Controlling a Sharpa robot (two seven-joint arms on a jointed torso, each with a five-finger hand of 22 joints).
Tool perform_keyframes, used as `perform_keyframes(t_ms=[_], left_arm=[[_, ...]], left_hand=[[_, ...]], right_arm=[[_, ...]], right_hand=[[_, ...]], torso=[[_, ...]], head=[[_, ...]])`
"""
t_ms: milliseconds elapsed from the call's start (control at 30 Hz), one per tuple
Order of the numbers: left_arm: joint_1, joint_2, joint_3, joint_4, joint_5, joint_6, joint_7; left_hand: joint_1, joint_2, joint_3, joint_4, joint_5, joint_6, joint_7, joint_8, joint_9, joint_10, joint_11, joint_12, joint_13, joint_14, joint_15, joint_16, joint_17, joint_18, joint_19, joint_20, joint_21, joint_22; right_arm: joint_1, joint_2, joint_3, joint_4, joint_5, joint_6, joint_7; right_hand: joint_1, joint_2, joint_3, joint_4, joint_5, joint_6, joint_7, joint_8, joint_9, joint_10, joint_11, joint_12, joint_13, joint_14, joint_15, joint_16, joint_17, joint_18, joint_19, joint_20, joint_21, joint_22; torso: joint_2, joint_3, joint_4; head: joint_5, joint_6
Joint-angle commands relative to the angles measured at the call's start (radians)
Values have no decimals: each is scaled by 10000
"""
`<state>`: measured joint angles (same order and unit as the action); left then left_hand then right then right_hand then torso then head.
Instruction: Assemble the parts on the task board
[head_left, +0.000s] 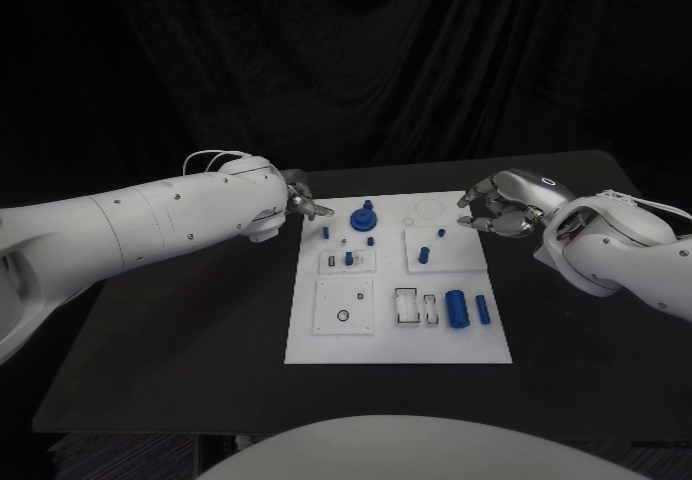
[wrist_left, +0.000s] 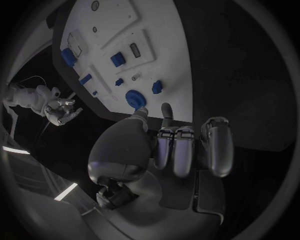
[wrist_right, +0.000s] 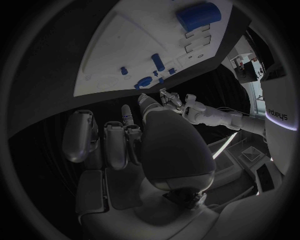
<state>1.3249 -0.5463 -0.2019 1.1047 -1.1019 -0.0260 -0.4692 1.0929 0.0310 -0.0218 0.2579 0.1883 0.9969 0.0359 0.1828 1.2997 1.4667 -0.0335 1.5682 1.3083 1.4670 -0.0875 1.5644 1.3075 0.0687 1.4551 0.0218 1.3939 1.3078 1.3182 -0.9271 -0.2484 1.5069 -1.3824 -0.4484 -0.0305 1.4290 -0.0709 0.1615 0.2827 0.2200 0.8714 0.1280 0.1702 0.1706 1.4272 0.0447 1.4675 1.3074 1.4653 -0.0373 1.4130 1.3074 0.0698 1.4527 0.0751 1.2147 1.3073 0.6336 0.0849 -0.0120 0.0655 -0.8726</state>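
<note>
The task board, a white plate with raised square sections, is seen lying flat at the middle of the black desk. Small blue parts are noted standing or lying on it, the largest a thick cylinder near its front right corner. The left hand is held just beside the board's far left corner, fingers loosely curled, nothing gripped. The right hand is positioned at the far right corner, fingers curled inward, nothing held.
</note>
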Motion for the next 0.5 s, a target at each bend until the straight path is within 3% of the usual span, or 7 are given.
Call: perform_keyframes(t_ms=[33, 500], left_arm=[[-40, 72, -14, -107, 213, 247, 166], [-355, 271, -51, -414, 568, 496, 217]], left_hand=[[-117, 7, -67, 8, -45, -12, 26, -45, 14, 1041, 2, 26, 2625, 1038, 2, 64, 2633, -48, -30, 15, -67, 570], [39, 97, -76, -69, 90, -56, 48, -152, -13, 1041, 21, 26, 2625, 1038, 24, 64, 2633, -36, -77, 35, -120, 544]], right_arm=[[-25, 11, 8, 5, -15, 40, -39], [-25, 39, 8, -20, -15, 55, -33]], right_hand=[[82, 54, 55, 21, 69, 77, 19, -58, -13, -53, -8, -31, 1058, 505, 91, -50, 801, 45, -32, 23, -30, 1640], [75, 55, 55, 29, 67, 76, 24, -73, -25, -60, -3, -42, 1044, 502, 94, -58, 793, 48, -38, 27, -45, 1636]], torso=[[-2, 4, 2], [11, -8, -3]], head=[[-28, 0], [-77, 0]])
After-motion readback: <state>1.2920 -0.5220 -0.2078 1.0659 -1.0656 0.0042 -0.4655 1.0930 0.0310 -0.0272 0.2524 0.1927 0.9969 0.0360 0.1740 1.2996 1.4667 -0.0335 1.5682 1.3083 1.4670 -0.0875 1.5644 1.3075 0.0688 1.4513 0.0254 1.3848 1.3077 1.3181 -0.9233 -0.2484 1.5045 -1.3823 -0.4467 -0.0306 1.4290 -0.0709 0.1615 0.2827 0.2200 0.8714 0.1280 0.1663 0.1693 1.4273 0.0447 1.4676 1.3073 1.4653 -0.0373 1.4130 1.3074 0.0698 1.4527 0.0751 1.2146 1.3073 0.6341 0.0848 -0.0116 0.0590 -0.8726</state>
